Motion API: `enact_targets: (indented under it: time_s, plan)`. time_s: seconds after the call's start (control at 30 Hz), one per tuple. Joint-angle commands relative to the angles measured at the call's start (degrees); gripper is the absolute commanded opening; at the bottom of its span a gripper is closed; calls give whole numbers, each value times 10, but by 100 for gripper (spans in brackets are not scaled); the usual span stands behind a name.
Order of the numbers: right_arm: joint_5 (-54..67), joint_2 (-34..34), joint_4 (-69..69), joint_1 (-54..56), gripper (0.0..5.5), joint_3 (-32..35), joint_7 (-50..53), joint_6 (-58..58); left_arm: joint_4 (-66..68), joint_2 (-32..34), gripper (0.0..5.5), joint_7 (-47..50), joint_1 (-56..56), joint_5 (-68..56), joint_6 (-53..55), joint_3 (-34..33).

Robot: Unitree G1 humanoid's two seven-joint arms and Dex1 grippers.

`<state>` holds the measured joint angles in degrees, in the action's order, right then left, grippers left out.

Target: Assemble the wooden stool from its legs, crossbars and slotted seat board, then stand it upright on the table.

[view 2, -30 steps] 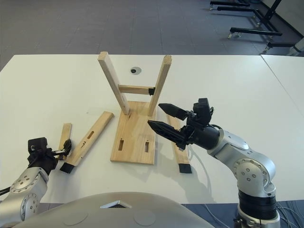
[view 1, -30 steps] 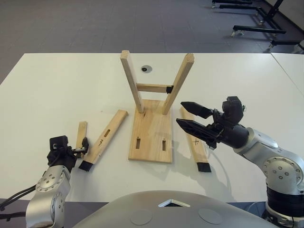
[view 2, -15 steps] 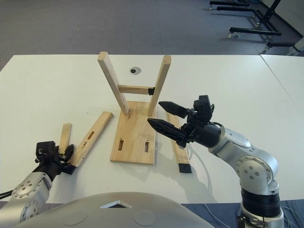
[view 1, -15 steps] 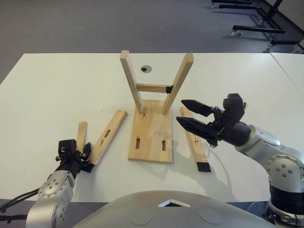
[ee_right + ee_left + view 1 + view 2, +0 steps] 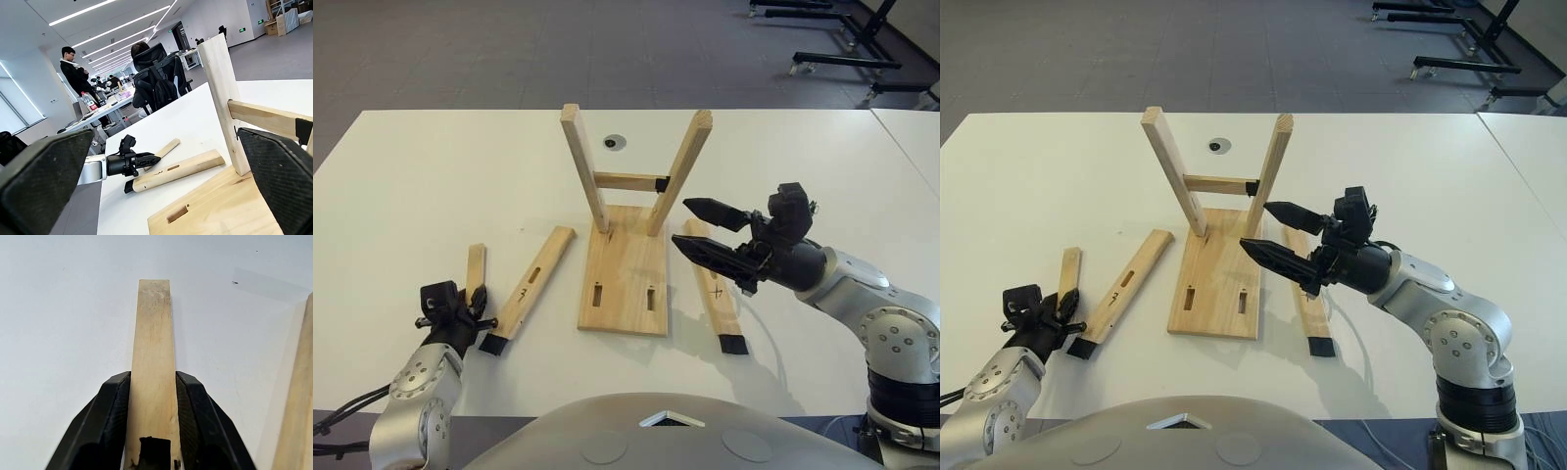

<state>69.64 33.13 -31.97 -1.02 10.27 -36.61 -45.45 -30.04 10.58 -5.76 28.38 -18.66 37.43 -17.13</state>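
The left end effector (image 5: pixel 152 378) was clenched on the loose crossbar (image 5: pixel 154 347), one finger against each long side. The bar lay flat near the table's (image 5: pixel 411 176) near left edge. Its near end was hidden between the fingers, so how far it ran back could not be seen. Just to its right lay the slotted leg (image 5: pixel 532 282), apart from it, with a black cap on its near end; in the left wrist view that leg was cut off at the edge.

The seat (image 5: pixel 625 284) lay flat mid-table with two empty slots near its front edge. At its far end two legs (image 5: pixel 585 166) stood up, leaning apart, joined by a crossbar (image 5: pixel 628 181). Whether their feet sat fully in the seat's slots was hard to make out.

The right end effector (image 5: pixel 680 223) was released, its fingers spread wide, hanging above the seat's right edge beside the right standing leg and touching nothing. Under it a fourth leg (image 5: pixel 719 304) lay flat just right of the seat; its far end was partly covered by the lower finger and its near end had a black cap. In the right wrist view the fingers showed only as blurred dark pads at the corners, and one standing leg showed up to its top end.
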Motion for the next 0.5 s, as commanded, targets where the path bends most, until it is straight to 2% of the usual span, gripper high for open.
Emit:
enact_targets:
  time_s: [0.03,0.17,0.27,0.37,0.5]
  plan:
    - [90,12,3,57,540,24,11,-16,2,54,127,-30,-131,25,-86,3]
    - [123,-40,38,188,540,-14,121,-1,3,133,127,-67,-329,120,-234,67]
    - [96,-99,57,248,540,-56,182,12,30,199,127,-105,-382,241,-366,141]
    - [65,-145,82,284,540,-79,213,28,58,199,127,-105,-389,287,-432,176]
    - [37,-190,106,305,540,-80,239,52,48,173,127,-97,-378,298,-460,195]
